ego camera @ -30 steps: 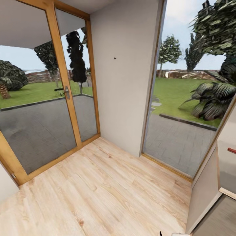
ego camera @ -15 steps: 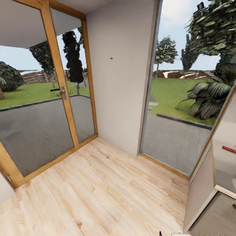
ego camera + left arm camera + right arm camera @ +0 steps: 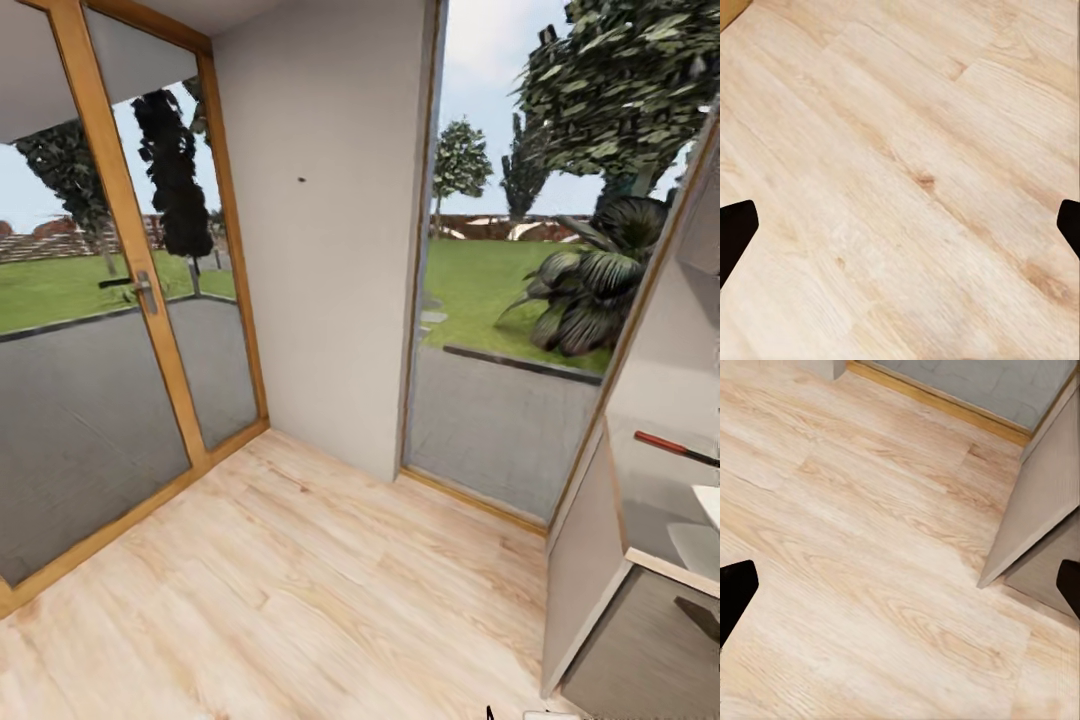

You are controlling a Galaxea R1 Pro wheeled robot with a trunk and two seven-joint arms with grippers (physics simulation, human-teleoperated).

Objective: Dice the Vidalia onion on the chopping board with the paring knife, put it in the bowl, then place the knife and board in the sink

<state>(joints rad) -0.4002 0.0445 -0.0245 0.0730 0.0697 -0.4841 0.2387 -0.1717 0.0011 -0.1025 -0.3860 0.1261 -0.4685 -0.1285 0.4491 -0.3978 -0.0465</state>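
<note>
At the far right of the head view a grey countertop point(image 3: 648, 490) comes into the picture on top of a cabinet side panel point(image 3: 580, 560). The paring knife point(image 3: 662, 444) lies on it, red handle to the left and dark blade pointing right. A white rounded corner point(image 3: 708, 502) shows at the frame edge; I cannot tell if it is the bowl. The Vidalia onion, the sink and the chopping board are out of view. My left gripper point(image 3: 900, 225) hangs open over bare wooden floor. My right gripper point(image 3: 900, 585) is also open, over floor beside the cabinet corner point(image 3: 1020, 547).
A light wooden floor point(image 3: 300, 600) stretches ahead. A wood-framed glass door point(image 3: 120, 330) stands at the left, a white wall section point(image 3: 320, 250) in the middle and a tall window point(image 3: 500, 330) onto the garden at the right. The cabinet blocks the right side.
The whole head view has shifted left, so the camera has turned right. More of the countertop and the knife has come into view at the right edge.
</note>
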